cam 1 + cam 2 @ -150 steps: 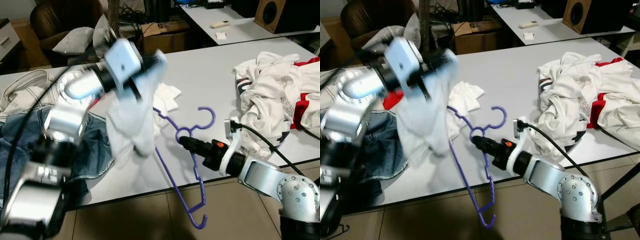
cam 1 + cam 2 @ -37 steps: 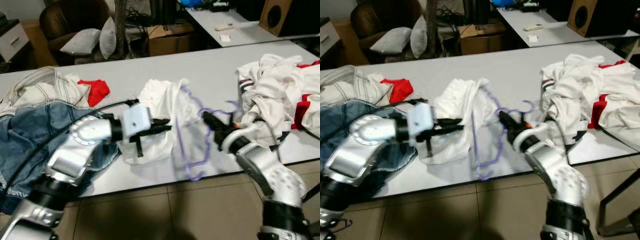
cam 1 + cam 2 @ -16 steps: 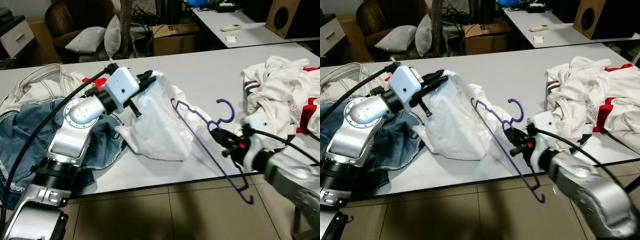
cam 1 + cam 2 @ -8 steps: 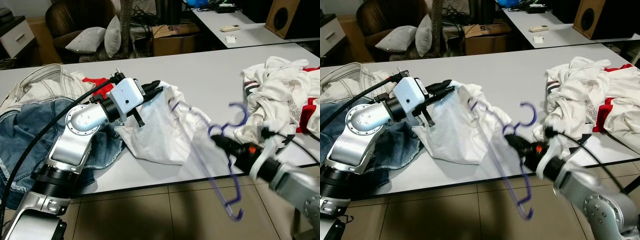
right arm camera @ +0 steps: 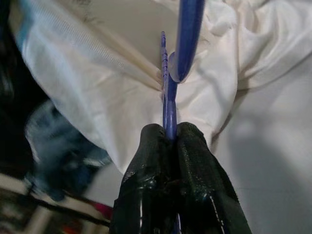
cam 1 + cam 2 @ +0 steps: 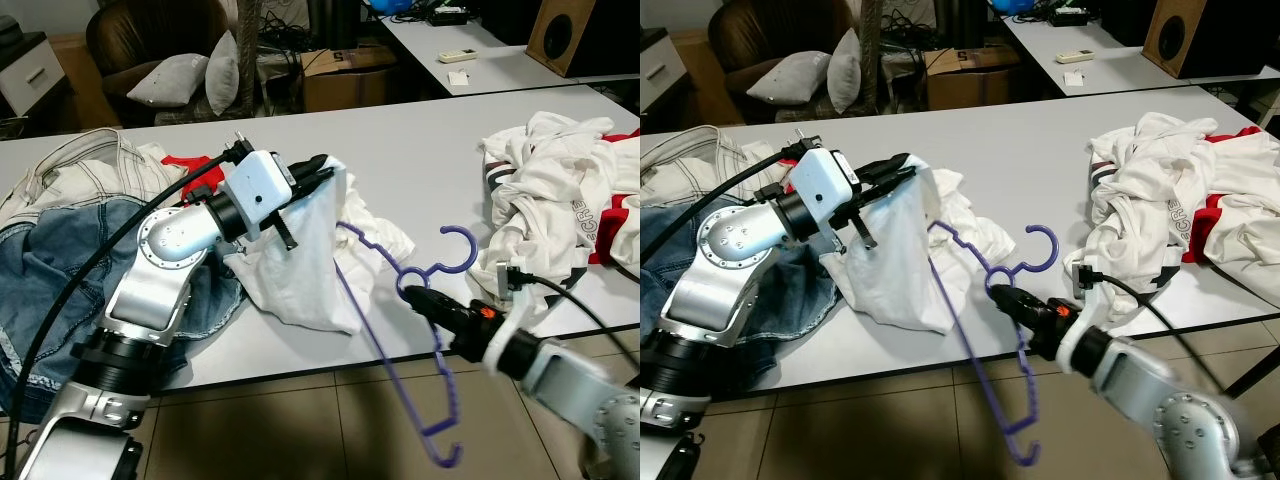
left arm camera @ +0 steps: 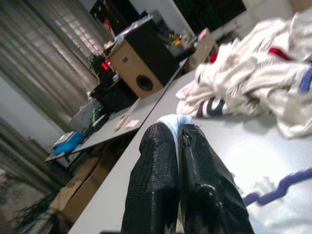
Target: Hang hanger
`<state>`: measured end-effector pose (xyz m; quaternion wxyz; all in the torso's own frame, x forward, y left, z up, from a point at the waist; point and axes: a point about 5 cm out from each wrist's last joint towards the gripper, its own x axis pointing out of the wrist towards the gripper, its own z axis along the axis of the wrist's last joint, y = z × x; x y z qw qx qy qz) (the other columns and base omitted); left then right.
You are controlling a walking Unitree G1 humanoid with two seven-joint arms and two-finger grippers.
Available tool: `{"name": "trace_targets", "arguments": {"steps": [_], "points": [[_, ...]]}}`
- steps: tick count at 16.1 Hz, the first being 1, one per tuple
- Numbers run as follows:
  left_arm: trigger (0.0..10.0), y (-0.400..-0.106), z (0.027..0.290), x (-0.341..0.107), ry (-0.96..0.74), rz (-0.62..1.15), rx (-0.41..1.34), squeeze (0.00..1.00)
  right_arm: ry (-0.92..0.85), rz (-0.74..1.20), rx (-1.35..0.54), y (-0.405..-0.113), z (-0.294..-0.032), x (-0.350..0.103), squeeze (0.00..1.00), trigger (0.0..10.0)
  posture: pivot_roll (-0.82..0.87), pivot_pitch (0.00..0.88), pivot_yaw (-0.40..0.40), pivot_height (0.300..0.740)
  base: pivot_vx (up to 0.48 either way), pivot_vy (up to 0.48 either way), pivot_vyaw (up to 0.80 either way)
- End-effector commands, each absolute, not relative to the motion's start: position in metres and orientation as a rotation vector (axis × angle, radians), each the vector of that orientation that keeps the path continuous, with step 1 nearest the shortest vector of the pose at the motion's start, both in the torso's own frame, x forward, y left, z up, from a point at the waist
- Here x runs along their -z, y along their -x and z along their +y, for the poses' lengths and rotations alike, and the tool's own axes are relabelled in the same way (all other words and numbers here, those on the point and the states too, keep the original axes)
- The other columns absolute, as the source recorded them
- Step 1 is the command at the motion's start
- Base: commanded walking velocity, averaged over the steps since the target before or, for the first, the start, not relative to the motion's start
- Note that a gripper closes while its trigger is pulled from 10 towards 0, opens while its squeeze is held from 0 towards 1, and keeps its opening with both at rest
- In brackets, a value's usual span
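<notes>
A purple plastic hanger (image 6: 400, 330) hangs tilted over the table's front edge, its hook (image 6: 462, 250) pointing up. My right gripper (image 6: 412, 295) is shut on its neck, which shows as a blue bar (image 5: 170, 97) between the pads in the right wrist view. One hanger arm reaches up toward a white garment (image 6: 310, 250). My left gripper (image 6: 325, 170) is shut on that garment's top edge and holds it lifted above the table; a fold of white cloth (image 7: 171, 122) shows between its fingers.
A pile of white and red clothes (image 6: 570, 200) lies on the table (image 6: 420, 150) at the right. Blue jeans (image 6: 50, 270), a pale jacket (image 6: 80, 170) and a red cloth (image 6: 195, 162) lie at the left. Behind stand a chair, cushions and a second table with a speaker (image 6: 580, 35).
My right gripper has shifted slightly left with the hanger, which now hangs lower over the table edge. My left gripper still holds the white garment up in about the same place.
</notes>
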<state>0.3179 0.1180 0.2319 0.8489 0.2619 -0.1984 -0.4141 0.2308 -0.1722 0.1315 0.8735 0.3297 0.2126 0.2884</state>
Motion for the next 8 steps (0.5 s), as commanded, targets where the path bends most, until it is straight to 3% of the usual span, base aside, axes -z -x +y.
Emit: {"name": "trace_targets", "arguments": {"steps": [1,4,8], "points": [[0.0,-0.314,0.115,-0.243,-0.542,-0.474,0.908,0.0,-0.773,0.433,-0.567,-0.235,-0.178,-0.132,0.0,10.0,0.02,0.0,0.071,0.74,0.0,0.0,0.0],[0.0,-0.299,0.109,-0.238,-0.507,-0.476,1.053,0.0,-0.919,0.418,-0.512,-0.242,-0.184,-0.124,0.0,10.0,0.02,0.0,0.073,0.74,0.0,0.0,0.0],[0.0,-0.283,0.106,-0.212,-0.529,-0.301,1.261,0.0,-1.036,0.404,-0.474,-0.254,-0.187,-0.121,0.0,10.0,0.03,0.0,0.069,0.74,0.0,0.0,0.0]]}}
